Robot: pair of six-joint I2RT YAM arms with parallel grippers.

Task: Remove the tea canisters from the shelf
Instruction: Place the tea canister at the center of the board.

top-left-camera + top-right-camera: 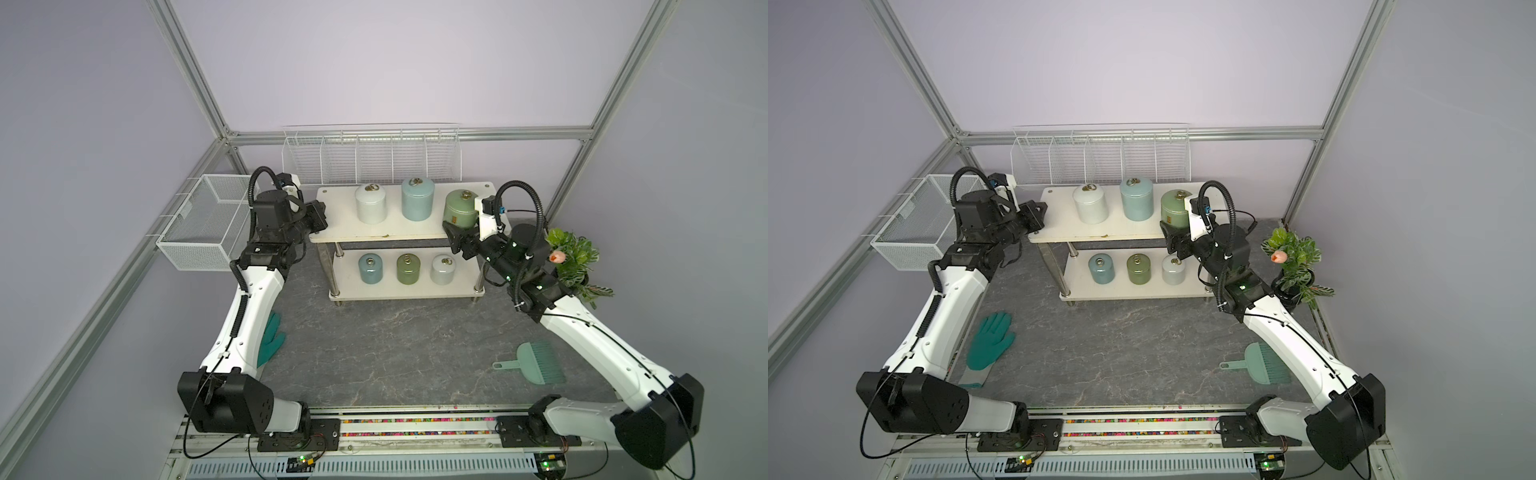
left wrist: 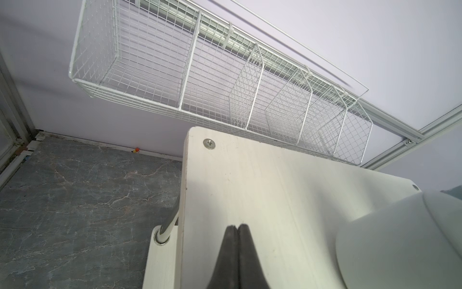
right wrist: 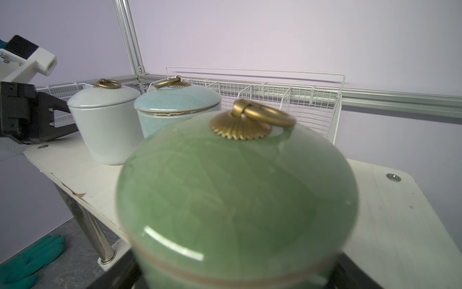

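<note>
The shelf (image 1: pixel 336 216) carries three tea canisters on its top board: white (image 1: pixel 371 203), pale blue (image 1: pixel 417 199) and green (image 1: pixel 460 208). On the lower board stand a blue one (image 1: pixel 370 268), a green one (image 1: pixel 408 268) and a white one (image 1: pixel 442 268). My right gripper (image 1: pixel 455 232) is shut on the green canister (image 3: pixel 237 200) at the top board's right end, low on its body, with a dark finger (image 3: pixel 115 277) on each side. My left gripper (image 2: pixel 236 226) is shut and holds nothing, over the top board's left end, beside the white canister (image 2: pixel 400 237).
A white mesh basket (image 1: pixel 203 224) hangs on the left frame. A white wire divider rack (image 1: pixel 370 158) stands behind the shelf. A green glove (image 1: pixel 988 340) lies front left, a teal dustpan brush (image 1: pixel 536 363) front right, and a potted plant (image 1: pixel 575 257) behind my right arm.
</note>
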